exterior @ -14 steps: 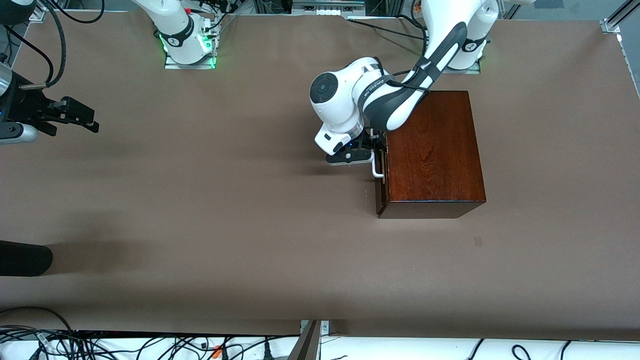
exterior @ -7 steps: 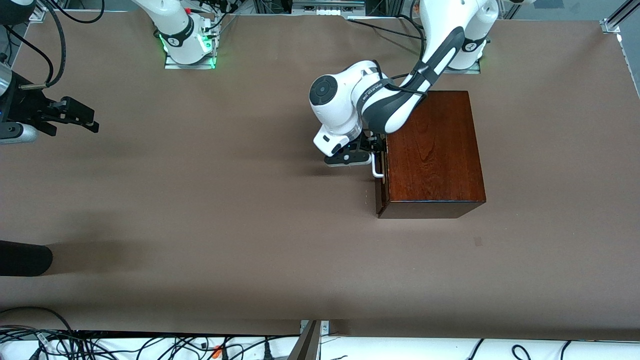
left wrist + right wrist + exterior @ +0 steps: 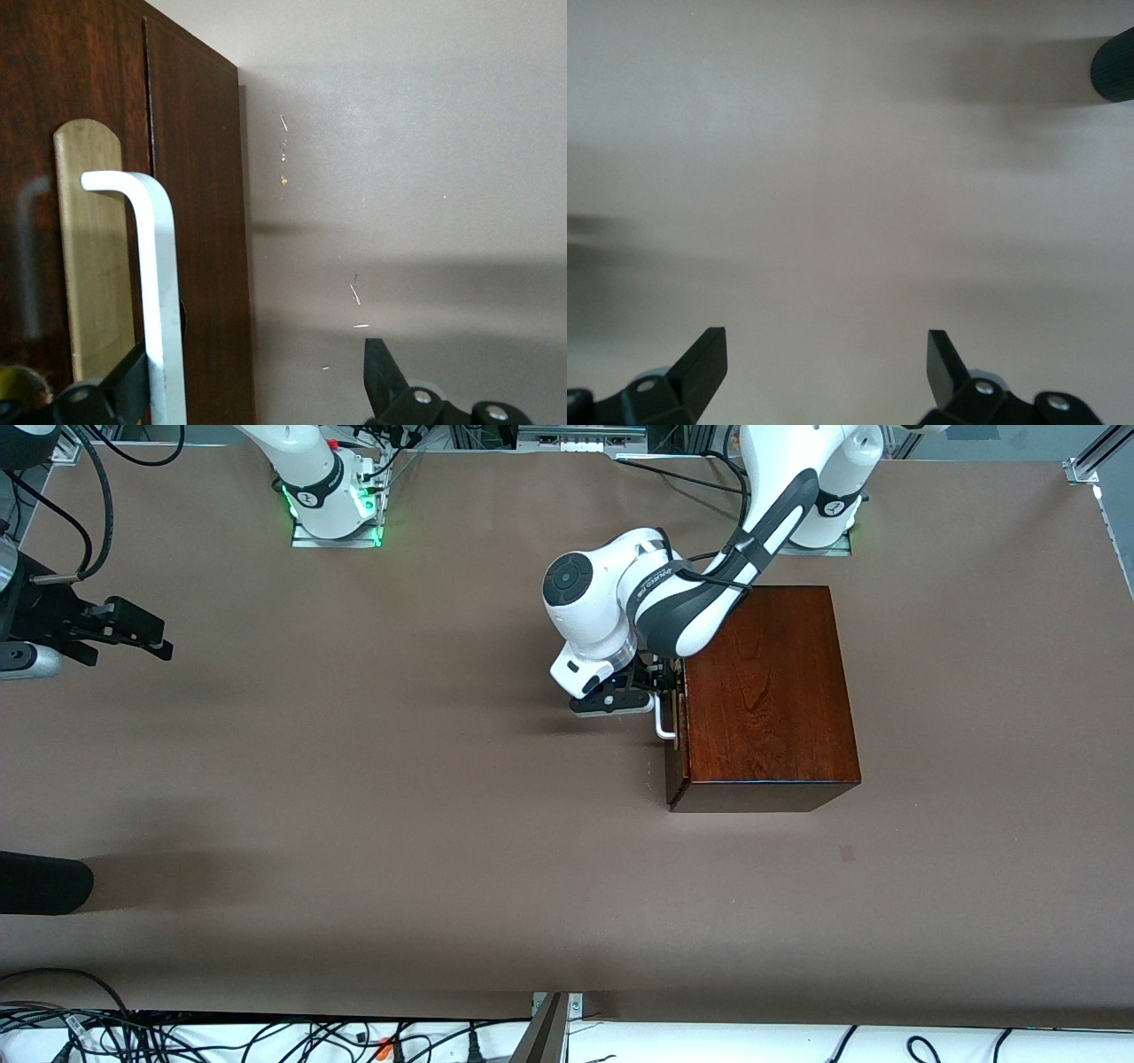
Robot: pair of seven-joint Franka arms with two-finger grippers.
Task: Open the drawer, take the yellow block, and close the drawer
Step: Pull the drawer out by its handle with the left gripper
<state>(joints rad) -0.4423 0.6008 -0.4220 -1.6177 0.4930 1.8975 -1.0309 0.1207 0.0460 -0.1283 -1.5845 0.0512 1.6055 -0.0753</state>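
The dark mahogany box [image 3: 771, 691] stands near the left arm's base. Its drawer front [image 3: 675, 772] faces the right arm's end of the table, and I see no gap at it. My left gripper [image 3: 666, 695] is open at the white U-shaped handle [image 3: 663, 724]. In the left wrist view the handle [image 3: 155, 266] crosses in front of one fingertip [image 3: 131, 376], inside the open left gripper [image 3: 257, 363]; the drawer front [image 3: 199, 221] fills the side. The yellow block is hidden. My right gripper [image 3: 166, 642] waits open and empty over bare table at the right arm's end, as the right wrist view [image 3: 824, 345] shows.
A black rounded object [image 3: 44, 881] lies at the table's edge at the right arm's end, nearer the front camera; it also shows in the right wrist view [image 3: 1116, 66]. Cables [image 3: 266, 1036] run along the front edge, off the brown table [image 3: 399, 779].
My left wrist and gripper have shifted slightly toward the right arm's end, and the white handle shows slightly shifted the same way. The right arm has not moved.
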